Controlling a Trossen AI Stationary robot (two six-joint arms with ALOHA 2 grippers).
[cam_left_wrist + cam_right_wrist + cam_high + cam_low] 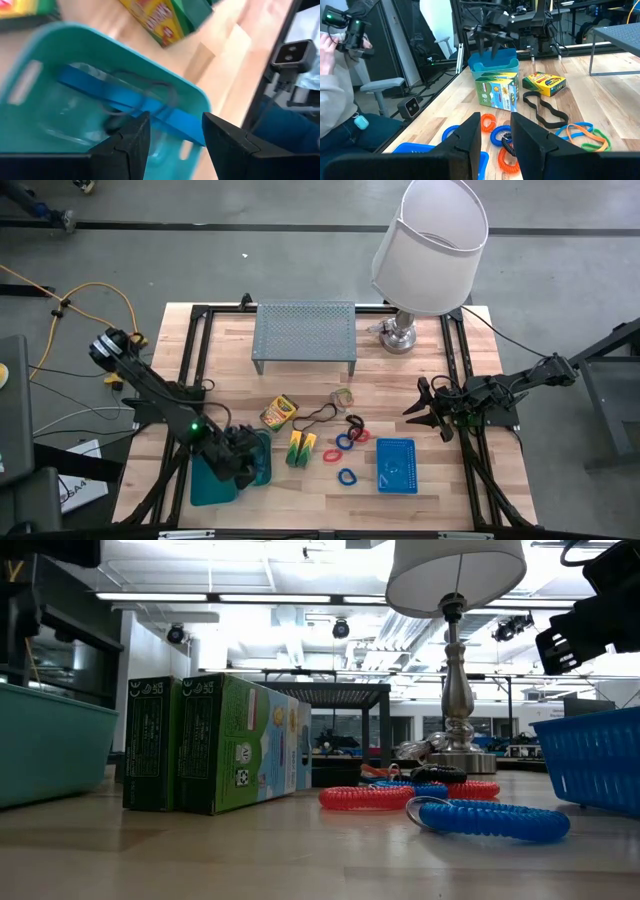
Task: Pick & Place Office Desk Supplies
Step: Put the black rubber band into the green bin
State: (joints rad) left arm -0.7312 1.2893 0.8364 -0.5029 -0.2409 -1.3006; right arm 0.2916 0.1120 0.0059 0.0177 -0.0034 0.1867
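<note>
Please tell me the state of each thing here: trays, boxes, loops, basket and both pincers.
Teal tray: upright, a blue strip inside.
Left pincer: open, over the tray.
Crayon box: lying flat.
Yellow-green boxes: standing together.
Coil loops: loose on table.
Blue basket: upright.
Right pincer: open, holding nothing.

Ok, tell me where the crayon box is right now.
In the high view the crayon box lies flat near the table's middle, left of the black band loop, in front of the grey riser shelf and just behind the yellow-green blocks.
</note>
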